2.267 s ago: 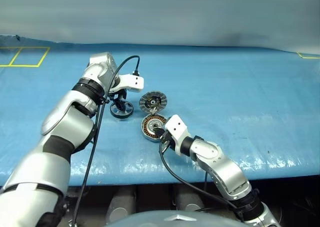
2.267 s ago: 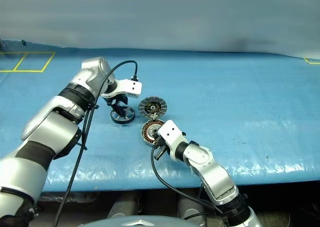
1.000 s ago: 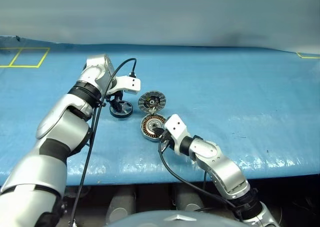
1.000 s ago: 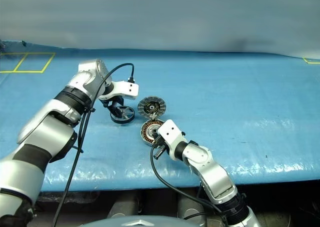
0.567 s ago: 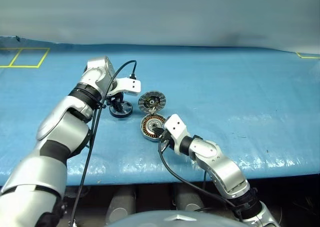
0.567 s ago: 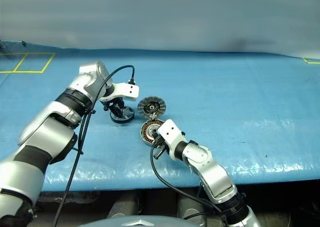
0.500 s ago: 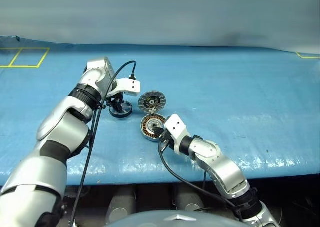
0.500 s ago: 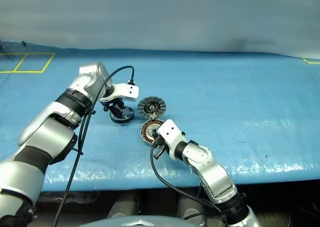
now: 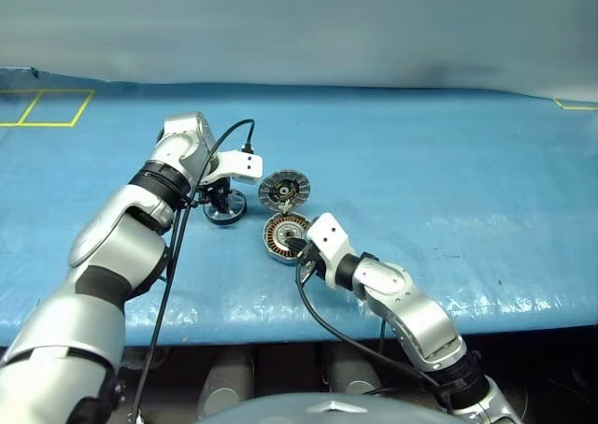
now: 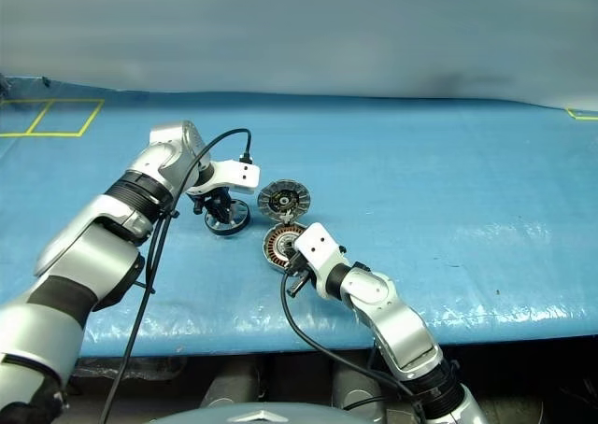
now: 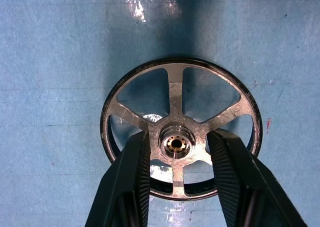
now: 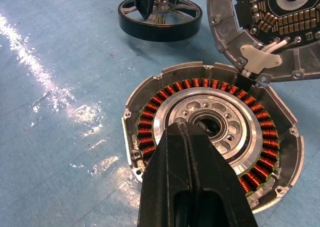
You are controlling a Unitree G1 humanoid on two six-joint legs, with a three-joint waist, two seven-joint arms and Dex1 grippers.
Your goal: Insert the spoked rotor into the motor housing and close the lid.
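The spoked rotor (image 11: 176,89), a shiny wheel with a dark rim, lies flat on the blue table (image 9: 448,181). My left gripper (image 9: 220,200) points straight down over it. Its fingers (image 11: 137,162) stand either side of the central hub with a thin gap on each side, so it is open. The motor housing (image 12: 150,122), with its copper windings showing, lies just right of the rotor. Its lid (image 12: 280,27) is hinged open on the far side, inner face up. My right gripper (image 12: 182,124) is shut and empty, its tip over the housing's centre.
Blue sheeting covers the table, whose front edge (image 9: 374,317) runs close below my right arm. A yellow taped square (image 9: 47,106) marks the far left corner. Black cables (image 9: 177,256) hang from both wrists.
My left gripper's fingers have drawn closer together around the rotor's hub. The right arm, the housing and the lid have not moved.
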